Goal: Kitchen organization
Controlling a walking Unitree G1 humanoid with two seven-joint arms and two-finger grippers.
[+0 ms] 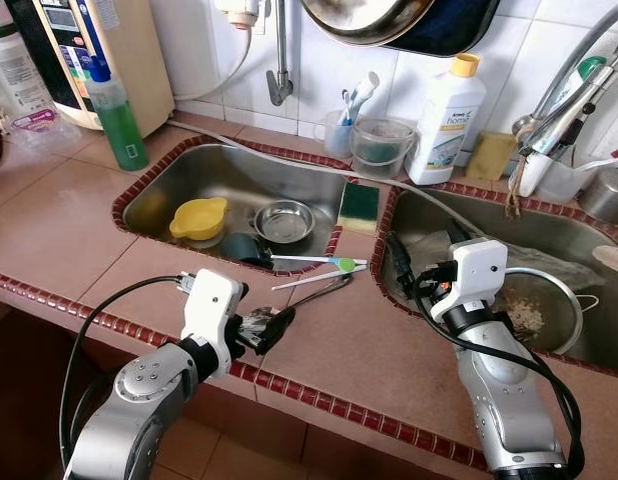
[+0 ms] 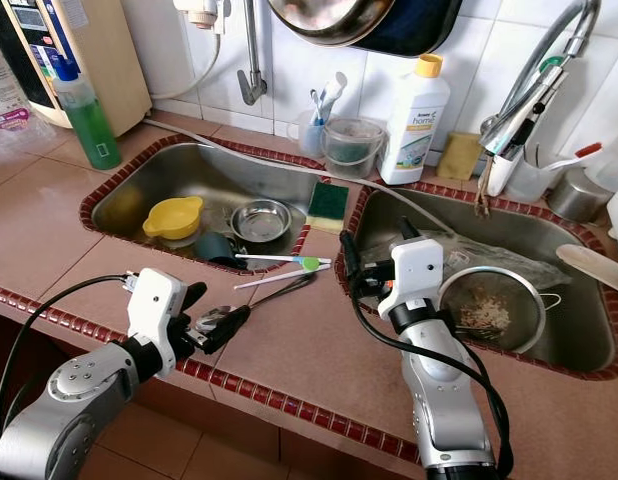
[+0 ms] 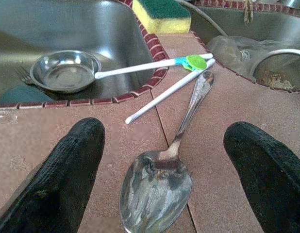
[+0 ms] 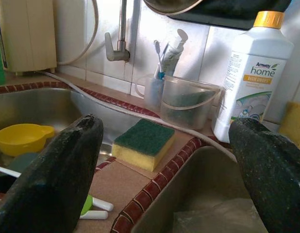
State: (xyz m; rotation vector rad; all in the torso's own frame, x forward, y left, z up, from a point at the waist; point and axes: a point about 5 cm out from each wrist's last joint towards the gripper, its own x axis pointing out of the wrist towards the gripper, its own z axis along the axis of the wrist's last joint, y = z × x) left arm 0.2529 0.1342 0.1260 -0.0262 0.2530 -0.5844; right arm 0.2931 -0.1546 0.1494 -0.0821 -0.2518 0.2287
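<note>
A metal spoon [image 1: 324,291] lies on the tiled counter [image 1: 79,230] between the two sinks, its bowl [image 3: 155,187] toward the front edge. My left gripper [image 1: 267,328] is open, one black finger on each side of the spoon's bowl, not closed on it. Just past the handle lie a white stick [image 3: 164,92] and a white utensil with a green end [image 3: 189,62], resting over the left sink's rim. My right gripper [image 1: 427,250] hovers open over the near left corner of the right sink [image 1: 579,235], holding nothing, pointing toward a green-and-yellow sponge [image 4: 145,141].
The left sink [image 1: 239,165] holds a steel bowl [image 1: 283,220], a yellow bowl [image 1: 199,217] and a dark cup [image 1: 244,248]. A wire strainer [image 1: 534,300] sits in the right sink. A detergent bottle [image 1: 444,120], plastic tub [image 1: 381,145] and green soap bottle [image 1: 117,115] line the back.
</note>
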